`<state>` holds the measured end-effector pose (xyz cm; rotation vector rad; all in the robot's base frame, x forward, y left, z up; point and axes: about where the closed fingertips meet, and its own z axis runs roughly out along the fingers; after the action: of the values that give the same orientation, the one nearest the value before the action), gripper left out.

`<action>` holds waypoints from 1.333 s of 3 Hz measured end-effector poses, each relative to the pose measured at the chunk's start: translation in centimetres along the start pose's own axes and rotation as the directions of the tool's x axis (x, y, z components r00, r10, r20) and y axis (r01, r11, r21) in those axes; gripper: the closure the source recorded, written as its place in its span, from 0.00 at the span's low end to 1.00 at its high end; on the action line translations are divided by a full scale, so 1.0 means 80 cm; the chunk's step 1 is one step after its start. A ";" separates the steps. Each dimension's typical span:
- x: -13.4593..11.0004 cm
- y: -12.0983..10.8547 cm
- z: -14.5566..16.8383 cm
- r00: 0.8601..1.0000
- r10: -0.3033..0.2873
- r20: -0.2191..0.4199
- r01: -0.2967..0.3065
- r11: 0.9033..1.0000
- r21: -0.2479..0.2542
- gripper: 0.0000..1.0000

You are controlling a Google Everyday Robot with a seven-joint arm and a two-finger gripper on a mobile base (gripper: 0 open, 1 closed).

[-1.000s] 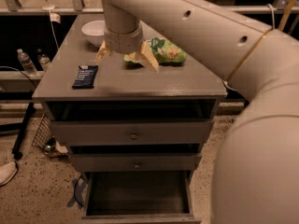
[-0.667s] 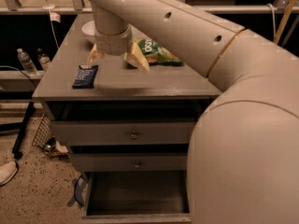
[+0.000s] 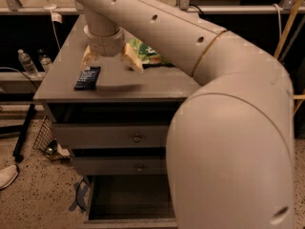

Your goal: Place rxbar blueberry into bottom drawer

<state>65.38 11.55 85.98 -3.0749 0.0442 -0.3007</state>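
Pincer (image 3: pixel 110 61), spread wide and empty, hovers over the bench (image 3: pixel 162 80) just right of the flat-lying rxbar blueberry (image 3: pixel 88 78); best shifted left to straddle the bar's narrow width before closing, the bottom drawer (image 3: pixel 128 202) open below.

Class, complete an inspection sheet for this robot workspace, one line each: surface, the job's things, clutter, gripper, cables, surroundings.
Surface: grey cabinet top, flat, carrying three items.
Job's things: rxbar blueberry lies flat near the top's front left; bottom drawer is pulled open, dark inside.
Clutter: green snack bag and white bowl towards the back of the top.
Gripper: gripper is open and holds nothing, hovering over the top between bar and bag.
Cables: thin white cable hangs at the right.
Surroundings: water bottles at the left; wire basket on the speckled floor.
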 end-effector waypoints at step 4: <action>0.014 -0.083 0.038 0.986 -0.156 0.065 0.158 0.987 -0.014 0.00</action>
<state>67.23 18.32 83.59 -3.1097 -0.2002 -0.2090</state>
